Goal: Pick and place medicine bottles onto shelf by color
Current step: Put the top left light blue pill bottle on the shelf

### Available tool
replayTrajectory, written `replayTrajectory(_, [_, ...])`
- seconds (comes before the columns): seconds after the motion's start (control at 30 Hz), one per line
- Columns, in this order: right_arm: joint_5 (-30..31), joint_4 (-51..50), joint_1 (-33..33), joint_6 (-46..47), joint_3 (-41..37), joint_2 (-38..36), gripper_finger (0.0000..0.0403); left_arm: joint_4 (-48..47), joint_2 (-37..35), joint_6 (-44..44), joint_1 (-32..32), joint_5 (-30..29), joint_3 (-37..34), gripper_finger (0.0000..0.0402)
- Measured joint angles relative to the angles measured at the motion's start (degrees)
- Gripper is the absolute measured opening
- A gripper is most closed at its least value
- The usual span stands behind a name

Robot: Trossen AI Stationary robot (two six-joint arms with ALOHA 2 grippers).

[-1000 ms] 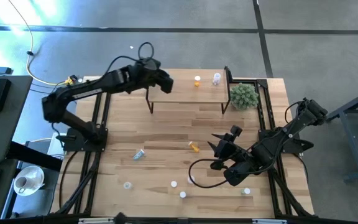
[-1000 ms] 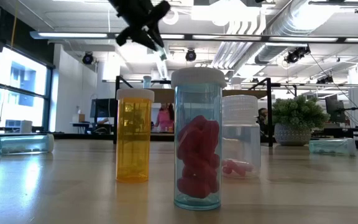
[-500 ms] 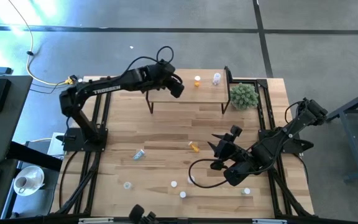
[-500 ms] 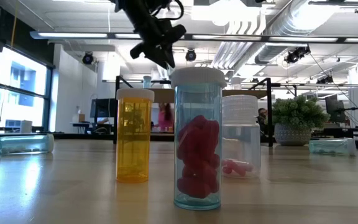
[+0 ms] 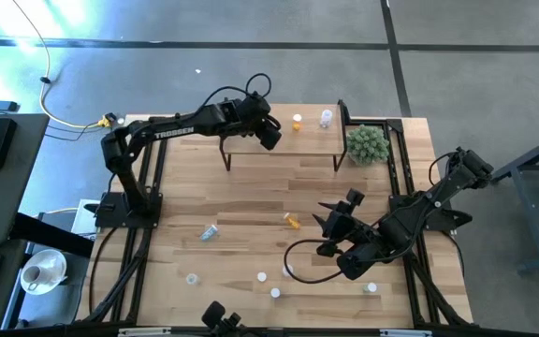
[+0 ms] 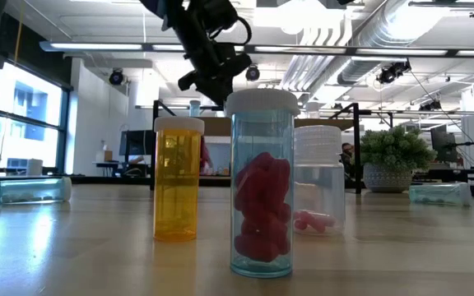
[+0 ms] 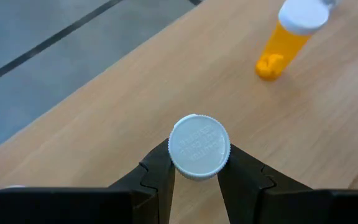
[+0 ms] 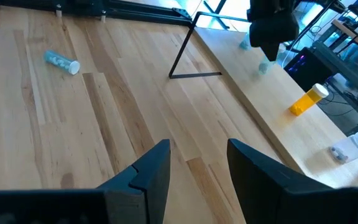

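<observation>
High view: left pincer (image 5: 269, 134) sits over the shelf (image 5: 312, 139), toward its left half, with an orange bottle (image 5: 297, 122) and a clear bottle (image 5: 327, 118) standing just beyond it on the same board; likely it's spacing a new drop away from those two so colors stay grouped. Right pincer (image 5: 330, 229) waits low over the table (image 5: 251, 187), an orange bottle lying (image 5: 292, 221) just beside it, a light blue one (image 5: 211, 232) well apart on the same side. Low view: left pincer (image 6: 212, 78) hangs above and behind three upright bottles in the foreground, orange (image 6: 177, 177), blue with red pills (image 6: 261, 185), clear (image 6: 318, 181); what it carries can't be read here. Left wrist view: fingers (image 7: 157, 177) clamped on a white-capped bottle (image 7: 198, 146), cap facing the camera, body hidden so color can't be told; held upright, probably so it lands standing on the shelf board below, orange bottle ahead. Right wrist view: right pincer (image 8: 197, 165) apart, nothing between the fingers, shelf ahead of it.
</observation>
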Motion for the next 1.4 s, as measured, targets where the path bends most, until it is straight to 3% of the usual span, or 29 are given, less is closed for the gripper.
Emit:
replayTrajectory(0.9, [0.0,0.0,0.0,0.0,0.0,0.0,0.0151,0.4,0.6,1.0,0.2,-0.9,0.0,0.0098])
replayTrajectory(1.4, [0.0,0.0,0.0,0.0,0.0,0.0,0.0151,1.5,0.6,1.0,0.2,-1.3,0.0,0.0144])
